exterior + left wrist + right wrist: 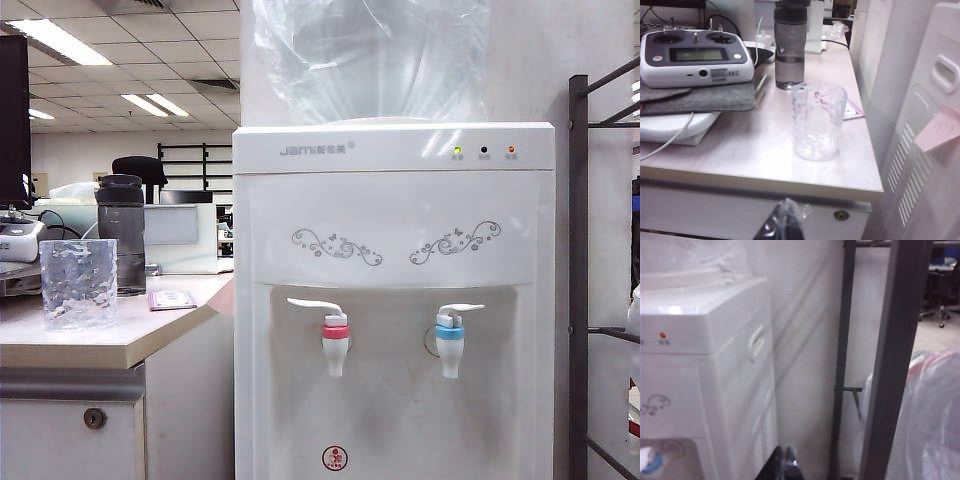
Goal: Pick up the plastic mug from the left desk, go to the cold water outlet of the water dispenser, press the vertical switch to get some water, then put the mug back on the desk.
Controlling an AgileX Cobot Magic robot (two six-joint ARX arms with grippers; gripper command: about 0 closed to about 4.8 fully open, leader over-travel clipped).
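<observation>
The clear rippled plastic mug [78, 283] [817, 122] stands upright on the beige left desk [100, 345] [740, 155], near its front right corner. The white water dispenser [395, 200] [705, 365] stands right of the desk. Its cold water outlet [450, 348] has a blue collar, and the white vertical switch [462, 310] sticks out to the right above it. My left gripper [784, 222] is shut and empty, above desk-top height near the desk's front edge, well short of the mug. My right gripper [785, 462] is shut and empty beside the dispenser's side wall. Neither gripper shows in the exterior view.
A smoky-grey bottle [121, 235] [789, 47] stands behind the mug. A grey remote controller [695, 56] lies on a felt pad at the desk's far side. The red-collared tap [335, 342] is left of the blue one. A dark metal rack [580, 280] [890, 365] stands right of the dispenser.
</observation>
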